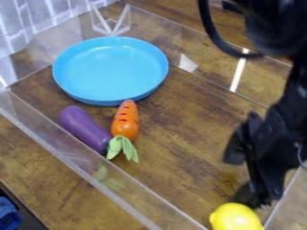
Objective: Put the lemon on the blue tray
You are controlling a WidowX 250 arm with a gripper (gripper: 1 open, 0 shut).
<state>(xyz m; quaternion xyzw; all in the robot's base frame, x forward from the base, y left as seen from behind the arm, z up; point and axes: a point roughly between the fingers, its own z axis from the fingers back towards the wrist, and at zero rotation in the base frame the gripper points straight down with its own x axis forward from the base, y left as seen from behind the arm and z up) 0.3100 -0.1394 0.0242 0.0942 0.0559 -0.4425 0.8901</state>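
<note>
At the far left sits the blue tray [110,70], a round shallow dish with nothing in it, resting on the wooden table [192,135] inside a clear-walled enclosure. Nearer, just below the tray's rim, a purple eggplant [84,128] lies at a slant, and beside it on the right lies the orange carrot [124,123], its green leaves pointing toward the near edge. The two toys lie close together; whether they touch is hard to tell.

To the right, past an open stretch of wood, the dark arm comes down from the top corner, and the gripper [258,191] hangs near the bottom edge, pointing steeply down. It is blurred and black against black, so the fingers cannot be told apart, but it grasps nothing and the jaws stand released and wide. Right beneath it, at the near right corner, lies the lemon [236,217], partly cut off by the frame and well apart from the tray.

The risks lie in the grasp and the carry. The lemon is glossy and rounded, so jaws closing off-centre would likely squirt it sideways, perhaps against the clear wall close by. A weak pinch could also let it drop on the long diagonal carry, where it might land on the carrot or eggplant.
</note>
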